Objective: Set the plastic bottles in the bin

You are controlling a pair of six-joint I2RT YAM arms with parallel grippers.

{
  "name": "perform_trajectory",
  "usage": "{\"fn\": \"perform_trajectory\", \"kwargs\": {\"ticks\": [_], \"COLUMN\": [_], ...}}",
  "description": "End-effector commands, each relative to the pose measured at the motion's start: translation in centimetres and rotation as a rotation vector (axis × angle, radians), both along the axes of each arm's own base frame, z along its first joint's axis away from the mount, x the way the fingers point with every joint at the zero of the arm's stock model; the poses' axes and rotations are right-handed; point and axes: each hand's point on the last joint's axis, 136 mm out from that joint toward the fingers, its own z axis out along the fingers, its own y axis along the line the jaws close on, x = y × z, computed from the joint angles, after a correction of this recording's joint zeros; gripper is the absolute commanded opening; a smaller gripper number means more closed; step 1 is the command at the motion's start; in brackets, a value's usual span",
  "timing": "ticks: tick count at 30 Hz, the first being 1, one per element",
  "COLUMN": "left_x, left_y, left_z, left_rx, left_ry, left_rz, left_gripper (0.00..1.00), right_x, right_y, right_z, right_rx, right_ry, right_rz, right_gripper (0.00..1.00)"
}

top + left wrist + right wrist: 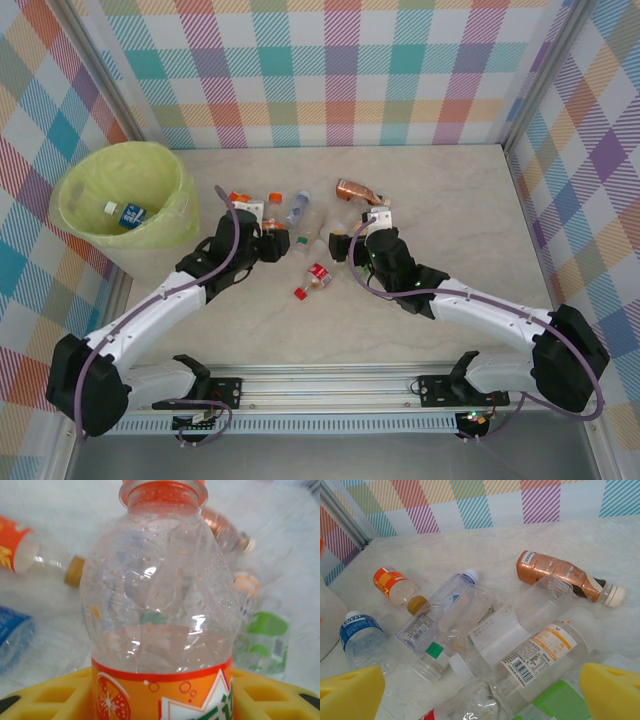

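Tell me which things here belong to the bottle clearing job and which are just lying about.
Job: bin; blue-label bottle inside it; orange-label bottle in the left gripper; brown bottle; clear bottles heaped on the table.
Just there: plaid walls; metal rail.

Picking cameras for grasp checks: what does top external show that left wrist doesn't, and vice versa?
Top external: the bin at the far left with a blue-labelled bottle inside, plus both arms and the right gripper at the bottle pile.
Left wrist: the orange-labelled bottle close up, gripped by the left gripper, with droplets inside and a red-orange cap.
Shared: loose bottles lying on the table.
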Motion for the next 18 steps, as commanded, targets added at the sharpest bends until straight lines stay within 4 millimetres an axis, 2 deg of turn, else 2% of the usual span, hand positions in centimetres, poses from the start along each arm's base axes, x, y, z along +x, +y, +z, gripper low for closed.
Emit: {"fn": "perform_trajectory", "kwargs": {"ticks": [1,6,12,18], "left_x": [1.2,1.9,2.3,2.9], "left_y": [0.3,2.0,7.0,12.7], "left_z": [7.8,14.2,21.4,22.8], "left_rx": [-0.073,-0.002,0.117,0.156], "left_ry": [-0.201,-0.331,-0.482,-0.448], "left_rz": [0.045,0.107,0.303,0.487], "left_gripper": [0.51,0.49,0.46,0.46], "right_x": [0.5,0.5,0.5,0.7], "right_y": [0.7,0.7,0.6,0.9], "right_z": [1.9,2.1,2.0,2.1], "right_rx": [0.057,0.070,0.070,0.069], "right_ry": [-0.028,-0.032,-0.032,-0.036], "right_rz": [0.005,0.003,0.002,0.006], "right_gripper": [1.00,1.00,1.00,1.00]}}
